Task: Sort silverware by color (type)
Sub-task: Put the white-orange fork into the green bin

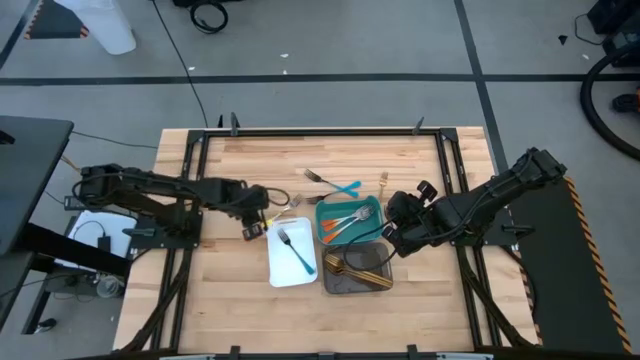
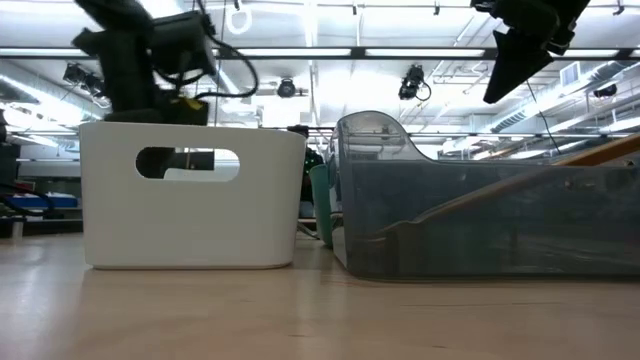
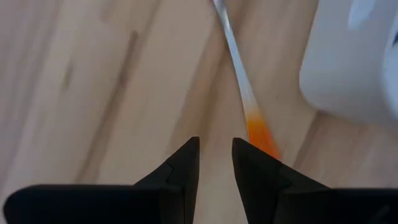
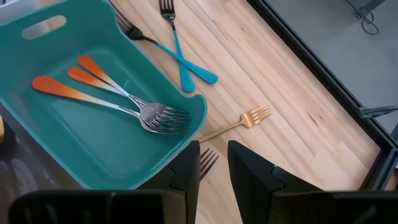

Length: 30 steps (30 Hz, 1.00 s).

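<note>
My left gripper (image 1: 252,228) (image 3: 216,152) hovers partly open just left of the white tray (image 1: 285,268). An orange-handled utensil (image 3: 249,112) lies flat on the table, its handle end running under one finger. My right gripper (image 1: 392,238) (image 4: 211,158), partly open, hangs over the right edge of the teal tray (image 4: 37,68), which holds three orange-handled forks (image 4: 118,93). The white tray holds one blue-handled fork (image 1: 297,252), and the grey tray (image 1: 345,285) holds gold pieces. Two blue-handled forks (image 4: 180,56) and a gold fork (image 4: 245,121) lie loose beyond the teal tray.
The three trays sit close together mid-table, and in the low view the white tray (image 2: 190,195) and grey tray (image 2: 480,220) block the table behind them. Another fork's tines (image 4: 207,163) peek out beside the teal tray. A black frame (image 1: 440,150) borders the wooden table.
</note>
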Tool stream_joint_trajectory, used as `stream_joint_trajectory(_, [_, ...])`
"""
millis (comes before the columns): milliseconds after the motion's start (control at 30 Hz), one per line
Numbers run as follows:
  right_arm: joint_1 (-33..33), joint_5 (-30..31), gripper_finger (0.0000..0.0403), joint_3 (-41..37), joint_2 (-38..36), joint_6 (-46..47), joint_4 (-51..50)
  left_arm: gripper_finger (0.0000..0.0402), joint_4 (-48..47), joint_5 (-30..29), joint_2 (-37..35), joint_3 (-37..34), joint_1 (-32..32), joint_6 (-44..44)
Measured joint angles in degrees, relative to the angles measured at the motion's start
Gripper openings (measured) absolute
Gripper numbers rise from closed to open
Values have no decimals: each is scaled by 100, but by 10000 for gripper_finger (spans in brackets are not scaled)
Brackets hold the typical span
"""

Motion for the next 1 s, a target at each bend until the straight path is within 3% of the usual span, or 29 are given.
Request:
stream_joint_trajectory(500, [0,0,93,0,0,-4,46,103,930,-327,80,-425,-1330,-255])
stream_joint_trajectory(633, [0,0,93,0,0,-22,48,103,901,-705,254,-425,-1461,-289])
stream_joint_trajectory(1000, [0,-2,93,0,0,-24,57,103,962,-929,734,-425,-1369,-868])
